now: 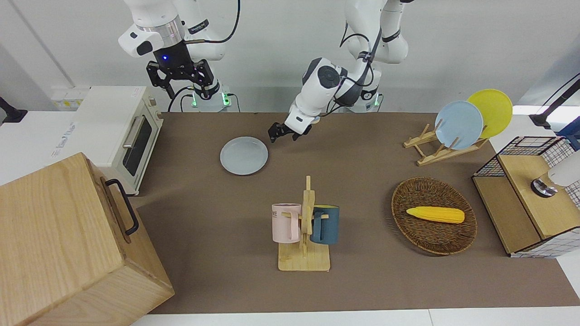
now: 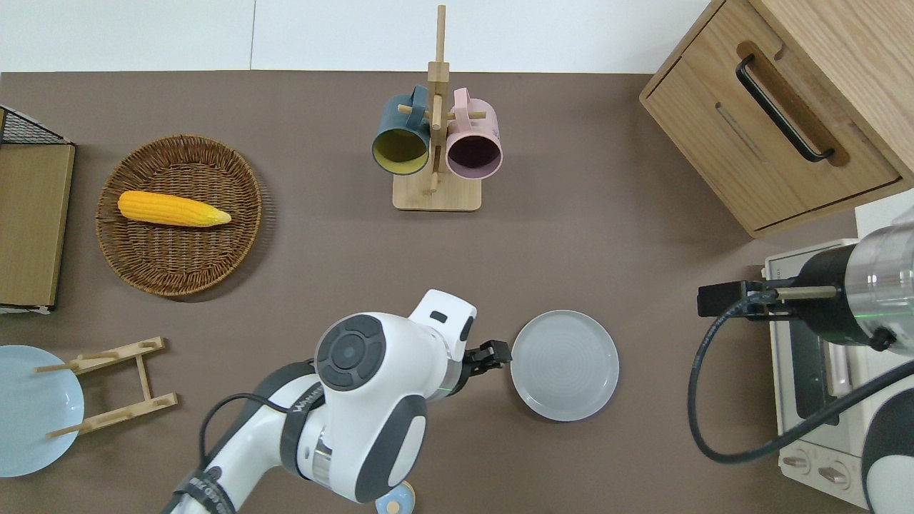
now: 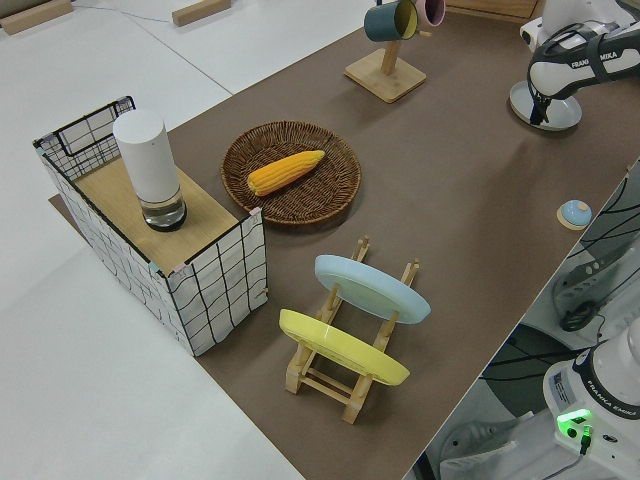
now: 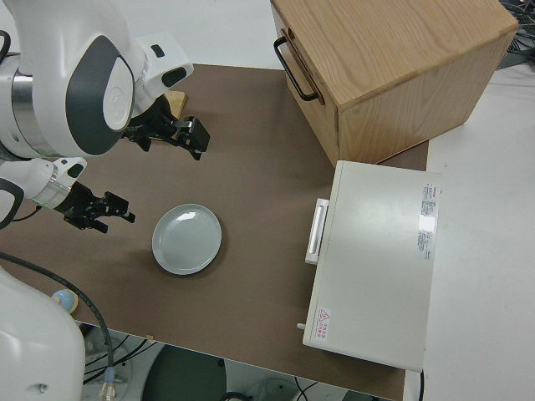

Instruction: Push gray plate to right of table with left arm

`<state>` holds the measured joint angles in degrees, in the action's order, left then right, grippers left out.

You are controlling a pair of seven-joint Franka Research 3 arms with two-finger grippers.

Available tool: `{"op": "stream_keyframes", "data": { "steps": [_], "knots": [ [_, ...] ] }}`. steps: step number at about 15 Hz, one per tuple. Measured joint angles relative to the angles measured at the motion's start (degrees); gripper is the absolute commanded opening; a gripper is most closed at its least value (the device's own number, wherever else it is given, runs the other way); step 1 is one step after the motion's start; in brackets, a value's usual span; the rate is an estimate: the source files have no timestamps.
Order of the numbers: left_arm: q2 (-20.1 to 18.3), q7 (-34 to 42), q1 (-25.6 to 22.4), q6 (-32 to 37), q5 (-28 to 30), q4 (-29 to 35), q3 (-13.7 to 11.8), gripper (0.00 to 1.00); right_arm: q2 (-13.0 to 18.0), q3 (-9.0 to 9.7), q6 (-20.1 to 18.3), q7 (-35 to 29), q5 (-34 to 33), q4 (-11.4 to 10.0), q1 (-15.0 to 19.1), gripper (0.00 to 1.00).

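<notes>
Now left gripper (image 2: pixel 494 353) fingers apart, clear of gray plate (image 2: pixel 565 365) lying flat on table (image 2: pixel 321 257); right arm parked

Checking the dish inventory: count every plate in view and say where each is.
3. The gray plate lies flat on the table; the sky-blue plate and the yellow plate stand in the wooden rack. None looks hidden.

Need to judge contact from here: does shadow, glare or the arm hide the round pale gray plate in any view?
Overhead view: round pale gray plate fully visible, evenly lit, small black left gripper apart from its rim. Front view: plate unobstructed, soft shadow only. Right side view: faint sheen on it. Left side view: the arm covers part of it.
</notes>
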<state>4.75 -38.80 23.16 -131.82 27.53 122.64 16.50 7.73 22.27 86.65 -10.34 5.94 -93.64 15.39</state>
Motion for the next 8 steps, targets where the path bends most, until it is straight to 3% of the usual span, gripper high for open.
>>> {"op": "stream_keyframes", "data": {
  "steps": [4,8],
  "knots": [
    [-3.14,6.16,-4.22,10.45,-0.2,-1.14,-5.18,0.99,0.0,0.0,0.0,0.0,0.0,0.0,0.0,0.996],
    [-3.74,11.58,-7.5,22.97,-7.31,-7.3,-11.13,0.99,0.0,0.0,0.0,0.0,0.0,0.0,0.0,0.996]
  ]
}}
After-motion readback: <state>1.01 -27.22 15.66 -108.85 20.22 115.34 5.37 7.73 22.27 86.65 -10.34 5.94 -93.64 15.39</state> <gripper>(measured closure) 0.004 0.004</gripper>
